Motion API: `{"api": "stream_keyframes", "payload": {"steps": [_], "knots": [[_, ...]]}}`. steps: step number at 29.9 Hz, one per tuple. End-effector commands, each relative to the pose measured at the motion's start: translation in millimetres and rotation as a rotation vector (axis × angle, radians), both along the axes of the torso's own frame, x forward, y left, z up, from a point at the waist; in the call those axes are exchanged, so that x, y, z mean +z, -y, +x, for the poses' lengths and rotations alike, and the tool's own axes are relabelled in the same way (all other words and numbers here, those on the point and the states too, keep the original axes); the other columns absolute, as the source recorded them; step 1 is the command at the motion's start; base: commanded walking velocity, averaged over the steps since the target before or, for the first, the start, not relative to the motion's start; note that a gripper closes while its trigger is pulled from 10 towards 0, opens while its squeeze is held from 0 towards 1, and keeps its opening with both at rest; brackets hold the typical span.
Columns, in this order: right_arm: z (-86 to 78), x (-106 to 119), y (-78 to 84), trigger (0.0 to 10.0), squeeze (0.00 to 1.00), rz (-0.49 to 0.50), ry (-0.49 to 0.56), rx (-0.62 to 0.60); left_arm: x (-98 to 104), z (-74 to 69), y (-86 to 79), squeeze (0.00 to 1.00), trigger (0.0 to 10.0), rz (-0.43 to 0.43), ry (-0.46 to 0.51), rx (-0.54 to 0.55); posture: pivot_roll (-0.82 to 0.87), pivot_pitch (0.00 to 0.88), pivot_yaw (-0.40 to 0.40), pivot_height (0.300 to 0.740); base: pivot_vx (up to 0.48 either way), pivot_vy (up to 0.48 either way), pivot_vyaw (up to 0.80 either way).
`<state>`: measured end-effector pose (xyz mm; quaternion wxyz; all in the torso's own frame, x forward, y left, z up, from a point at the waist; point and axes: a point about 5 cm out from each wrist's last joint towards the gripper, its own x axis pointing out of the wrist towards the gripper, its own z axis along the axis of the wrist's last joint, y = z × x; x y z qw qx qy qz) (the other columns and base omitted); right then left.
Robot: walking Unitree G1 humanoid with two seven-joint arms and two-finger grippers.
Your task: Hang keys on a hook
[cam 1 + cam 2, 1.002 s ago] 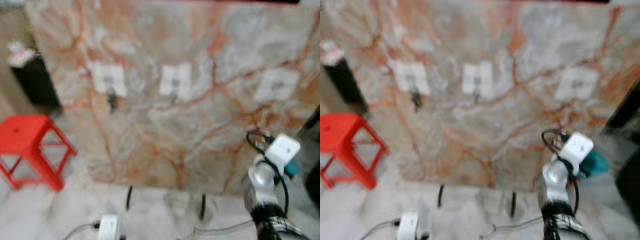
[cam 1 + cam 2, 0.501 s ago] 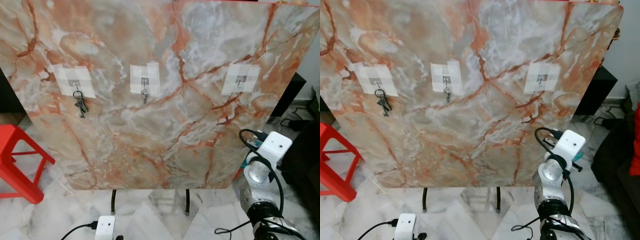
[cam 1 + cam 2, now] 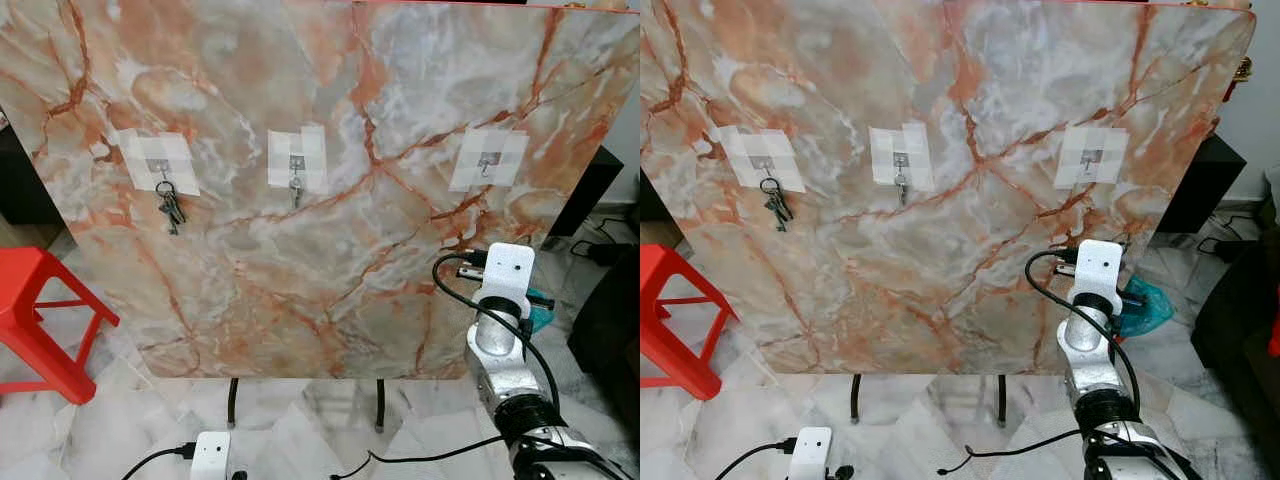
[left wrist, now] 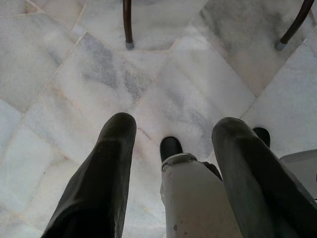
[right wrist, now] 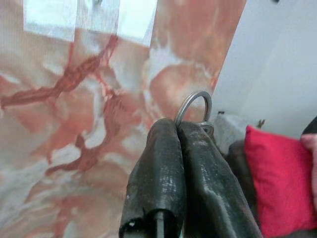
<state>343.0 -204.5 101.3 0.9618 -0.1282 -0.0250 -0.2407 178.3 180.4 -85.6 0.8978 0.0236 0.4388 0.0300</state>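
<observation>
Right gripper (image 5: pixel 173 130) pinched tight on a key ring (image 5: pixel 194 105), raised low and right before the marble board (image 3: pixel 330 180), just short of its right edge. Above it, the rightmost hook (image 3: pixel 486 163) bare on its taped patch, with open board all around. Leftmost hook (image 3: pixel 161 170) carrying a bunch of keys (image 3: pixel 171 208); middle hook (image 3: pixel 295 166) carrying a single key. Left gripper (image 4: pixel 173 134) hanging low, fingers spread wide over the marble floor (image 4: pixel 74 84). Red stool (image 3: pixel 40 310) far left, right beside the board's left edge.
</observation>
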Motion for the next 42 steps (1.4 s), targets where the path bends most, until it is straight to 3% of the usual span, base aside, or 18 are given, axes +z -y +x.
{"api": "stream_keyframes", "payload": {"steps": [1, 8, 13, 42], "knots": [[8.5, 19, -2.5, 10.0, 0.00, -0.058, 0.057, 0.019, -2, -4.2, 0.6, 0.00, 10.0, 0.000, -0.020, -0.001, 0.01, 0.000, -0.042, 0.740, 0.000, 0.000, 0.00], [18.3, 32, -16.8, 10.0, 0.00, -0.218, 0.071, 0.110, -2, -4.0, 0.2, 0.00, 10.0, 0.000, -0.020, -0.001, 0.01, 0.000, -0.042, 0.740, 0.000, 0.000, 0.00], [16.1, 31, -22.0, 10.0, 0.00, -0.299, 0.076, 0.128, -2, -4.2, 0.4, 0.00, 10.0, -0.002, -0.020, 0.000, 0.01, 0.000, -0.044, 0.740, 0.000, 0.000, 0.00], [7.8, 19, -11.5, 10.0, 0.00, -0.273, 0.052, 0.043, -2, -4.1, 0.5, 0.00, 10.0, -0.009, -0.020, -0.001, 0.01, 0.000, -0.040, 0.740, 0.000, 0.000, 0.00]]}}
